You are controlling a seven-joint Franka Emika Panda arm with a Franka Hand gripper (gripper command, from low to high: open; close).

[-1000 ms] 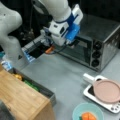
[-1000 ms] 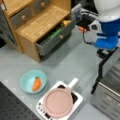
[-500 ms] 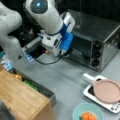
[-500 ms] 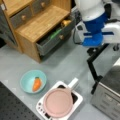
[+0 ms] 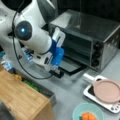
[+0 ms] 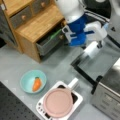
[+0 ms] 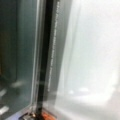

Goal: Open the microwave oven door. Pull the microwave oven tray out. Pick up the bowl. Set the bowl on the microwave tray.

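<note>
Your microwave oven door (image 5: 71, 66) is only partly lowered in front of the microwave oven (image 5: 87, 40), its outer edge well above the grey worktop (image 5: 72, 92), so the 1st step is still under way. In a front view the door (image 6: 97, 62) stretches from the oven's mouth toward the wooden drawer cabinet (image 6: 35, 27). You cannot make out the microwave oven tray inside the dark cavity.

The gripper (image 5: 58, 54) sits at the door's outer edge, on a front view's left of the oven, right by the bar handle. You cannot tell from these views whether the fingers are wide, narrow or closed on the handle; the wrist view shows only the glass and its dark frame at very close range.

Your risks, as I judge them:
- Pushing down here could strain the hinges or shift the oven.
- Lifting away with the handle caught could swing the door back up.
- A wide sweep could hit the cabinet's open drawer (image 6: 50, 42).

The bowl (image 6: 33, 81), holding its carrot, stands well clear, just beside the pink pan (image 6: 58, 102) on the white cooktop (image 6: 76, 100).
</note>
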